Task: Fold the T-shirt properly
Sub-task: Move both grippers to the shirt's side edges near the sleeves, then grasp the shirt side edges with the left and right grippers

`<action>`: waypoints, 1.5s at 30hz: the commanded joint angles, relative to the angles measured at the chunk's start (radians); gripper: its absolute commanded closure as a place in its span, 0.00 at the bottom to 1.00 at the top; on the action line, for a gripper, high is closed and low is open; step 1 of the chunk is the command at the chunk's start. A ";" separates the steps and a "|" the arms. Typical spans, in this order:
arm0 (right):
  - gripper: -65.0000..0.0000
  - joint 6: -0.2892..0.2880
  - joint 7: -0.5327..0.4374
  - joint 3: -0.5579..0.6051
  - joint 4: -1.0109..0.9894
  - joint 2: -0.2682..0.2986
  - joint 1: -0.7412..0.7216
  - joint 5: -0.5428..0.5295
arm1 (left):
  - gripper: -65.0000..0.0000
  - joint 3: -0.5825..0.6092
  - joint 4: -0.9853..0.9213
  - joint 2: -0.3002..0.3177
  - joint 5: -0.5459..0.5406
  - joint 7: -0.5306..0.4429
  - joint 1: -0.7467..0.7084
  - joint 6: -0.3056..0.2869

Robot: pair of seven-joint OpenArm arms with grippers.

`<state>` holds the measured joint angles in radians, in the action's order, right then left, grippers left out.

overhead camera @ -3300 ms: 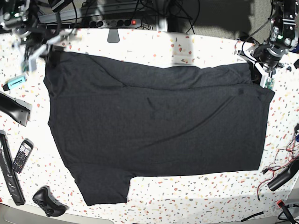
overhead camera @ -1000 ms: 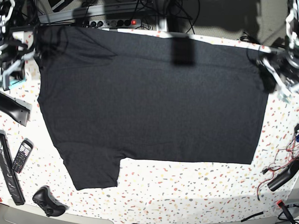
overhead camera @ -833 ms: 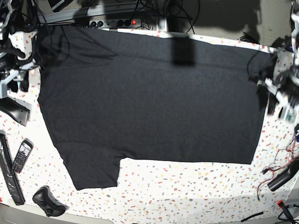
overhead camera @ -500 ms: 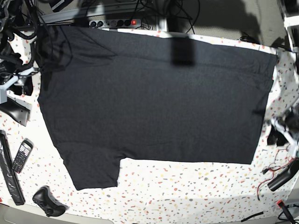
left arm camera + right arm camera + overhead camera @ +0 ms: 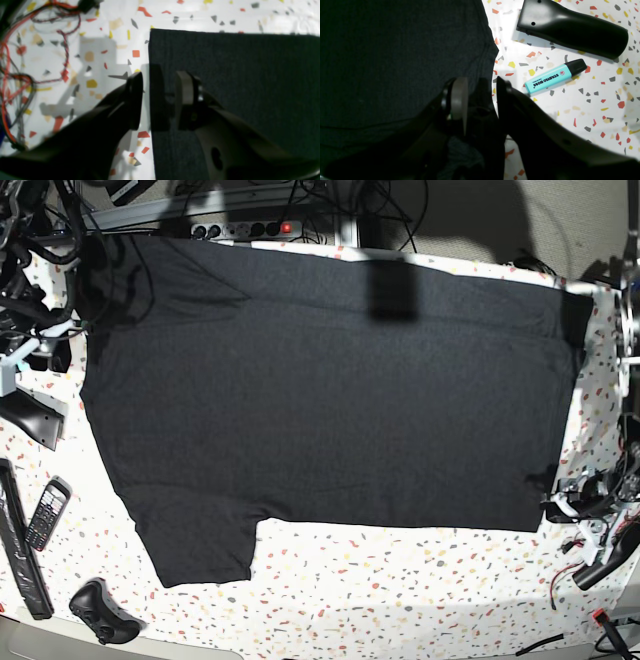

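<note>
The large plain black short-sleeved soft cloth T-shirt [image 5: 330, 390] lies spread flat over most of the speckled white terrazzo-patterned table [image 5: 400, 600], its hem side to the right, one sleeve reaching toward the near left, and its far edge running up against the clutter of cables at the back. No print shows on the upward face.

At the near right corner of the cloth sits the left gripper [image 5: 156, 100], jaws parted and straddling the shirt's straight edge: one black finger over bare table, the other over the fabric. Nothing is pinched between them. Just beside it on the table lie red and black wires [image 5: 15, 62].

Further back on the left, the right gripper [image 5: 480, 100] hovers over the shirt's left edge, jaws likewise apart with the cloth edge beneath the gap; whether it touches the fabric I cannot tell. Beside it lie a turquoise highlighter pen with a black cap [image 5: 555, 76] and, farther out, a long black plastic handle-shaped part [image 5: 572, 27].

The shirt should handle as light, limp and compliant. It will sag and drag rather than hold shape, and a single layer can slip from a shallow pinch. Corners and hemmed edges look the best places to grip, both arms lifting together so the fold falls evenly.
</note>
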<state>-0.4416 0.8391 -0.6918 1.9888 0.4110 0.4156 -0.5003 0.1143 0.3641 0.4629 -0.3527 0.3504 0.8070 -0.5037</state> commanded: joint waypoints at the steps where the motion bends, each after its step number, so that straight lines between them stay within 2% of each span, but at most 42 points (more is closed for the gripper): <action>1: 0.70 0.000 -0.017 -0.007 0.018 0.018 -0.005 -0.008 | 0.68 0.000 -0.006 -0.002 -0.010 -0.031 0.048 -0.006; 5: 0.70 0.000 0.016 -0.007 0.018 0.018 -0.005 -0.009 | 0.69 0.000 -0.043 -0.042 0.024 -0.038 0.058 0.011; 8: 0.70 0.000 0.052 -0.007 0.018 0.018 -0.005 -0.009 | 0.69 0.000 -0.064 -0.074 0.098 -0.048 0.055 0.096; 12: 0.70 0.000 0.079 -0.008 0.018 0.018 -0.004 -0.008 | 0.69 0.000 -0.105 -0.095 0.164 -0.116 0.055 0.207; 18: 0.70 0.000 0.079 -0.008 0.018 0.018 -0.004 -0.008 | 0.69 0.000 -0.143 -0.096 0.199 -0.209 0.055 0.291; 26: 0.70 0.000 0.086 -0.008 0.018 0.018 -0.005 -0.005 | 0.69 0.000 -0.148 -0.100 0.195 -0.210 0.034 0.290; 32: 0.70 0.000 0.089 -0.008 0.018 0.018 -0.005 -0.005 | 0.69 0.000 -0.208 -0.100 0.195 -0.211 0.019 0.262; 35: 0.70 0.000 0.089 -0.008 0.018 0.018 -0.005 -0.005 | 0.69 0.000 -0.208 -0.100 0.195 -0.202 0.019 0.209; 37: 0.70 -0.001 0.089 -0.008 0.018 0.019 -0.005 -0.005 | 0.73 0.000 -0.208 -0.100 0.171 -0.203 0.021 0.180; 41: 0.70 -0.001 0.084 -0.008 0.018 0.019 -0.005 -0.005 | 0.98 0.000 -0.208 -0.100 0.139 -0.190 0.021 0.145; 45: 0.70 -0.001 0.069 -0.008 0.018 0.019 -0.005 -0.005 | 1.00 0.000 -0.208 -0.100 0.139 -0.150 0.021 0.125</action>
<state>-0.4419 0.9302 -0.6918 1.9888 0.4103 0.4156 -0.4980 0.1139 0.1493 0.3561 -0.2138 0.1844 0.8043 -0.3710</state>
